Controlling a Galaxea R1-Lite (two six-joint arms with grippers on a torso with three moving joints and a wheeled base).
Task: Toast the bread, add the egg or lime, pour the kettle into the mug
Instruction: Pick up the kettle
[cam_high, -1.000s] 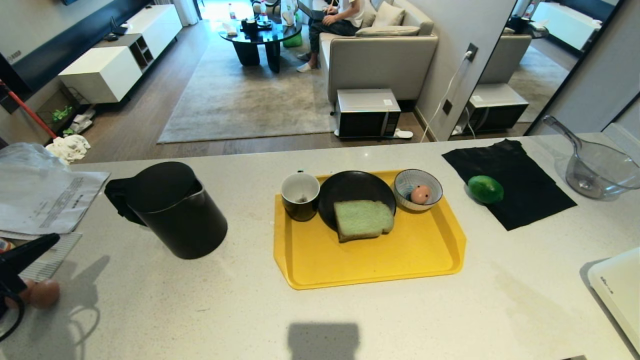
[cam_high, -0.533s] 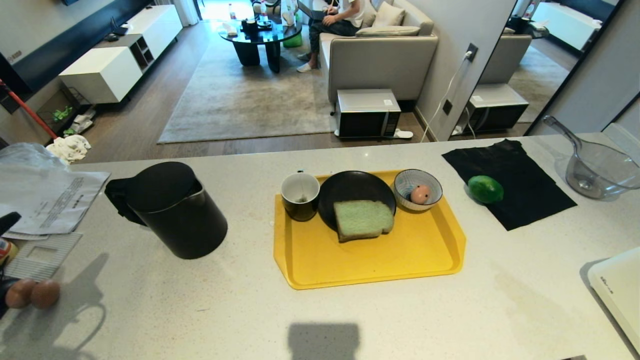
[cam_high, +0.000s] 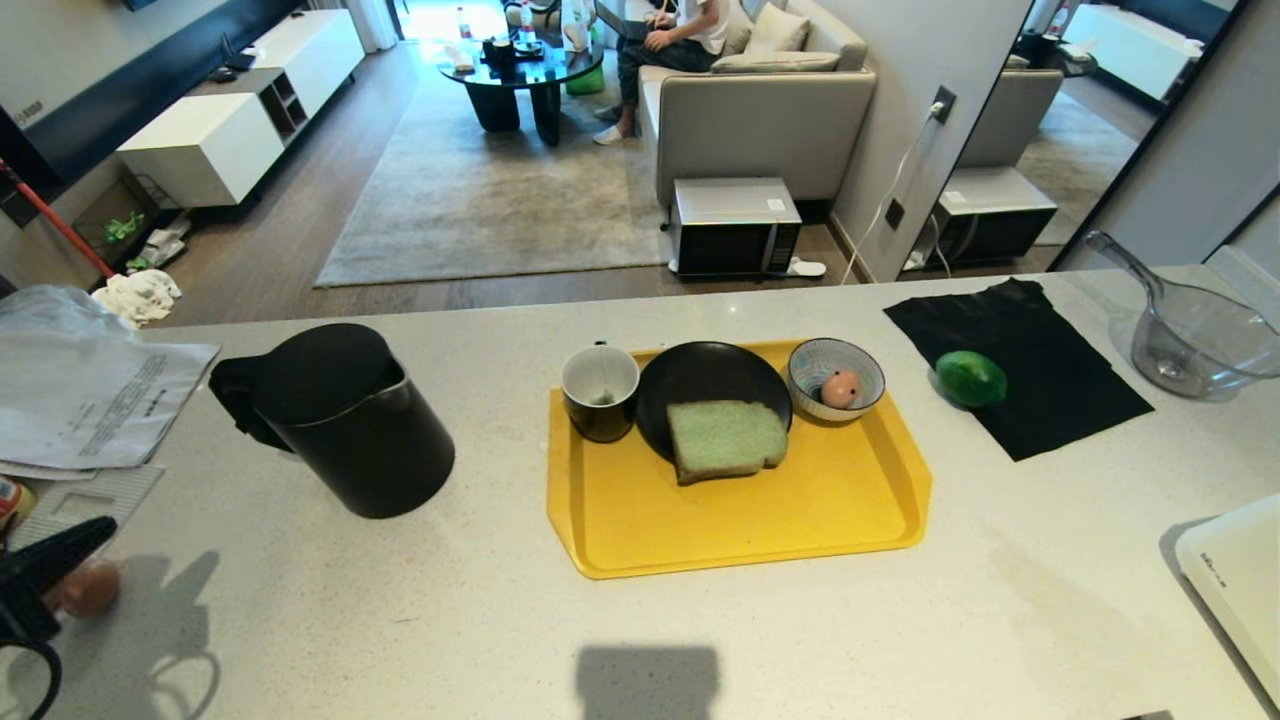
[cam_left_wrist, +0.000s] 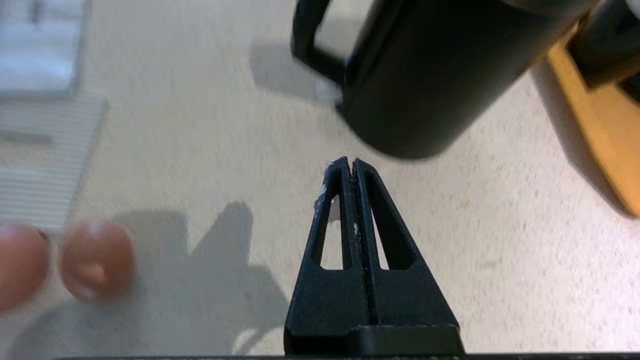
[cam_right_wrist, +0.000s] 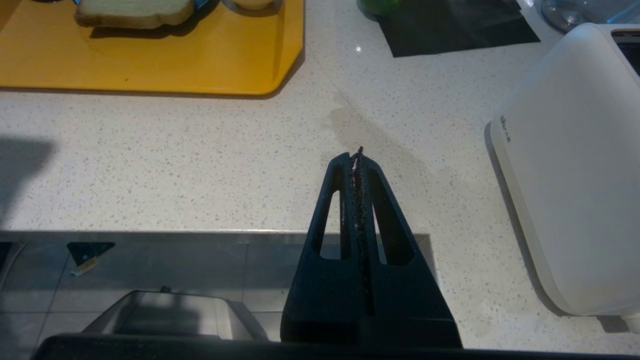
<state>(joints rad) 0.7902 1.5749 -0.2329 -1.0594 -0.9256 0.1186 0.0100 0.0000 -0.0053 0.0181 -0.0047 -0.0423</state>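
Already, pale green bread (cam_high: 726, 438) sits on the black plate (cam_high: 700, 375) and the pinkish egg (cam_high: 841, 388) in the striped bowl (cam_high: 868, 368); pouring remains. My left end effector (cam_left_wrist: 348, 165), shut and empty, hovers near the tall black kettle (cam_high: 345, 420).

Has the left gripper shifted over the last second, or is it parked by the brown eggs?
Yes. The left gripper drew back off the head view's left edge, then returned beside the brown egg, pointing toward the kettle.

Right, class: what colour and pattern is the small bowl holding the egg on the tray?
The bowl is white with fine blue stripes, clearest in the head view; the egg inside is pinkish-orange.
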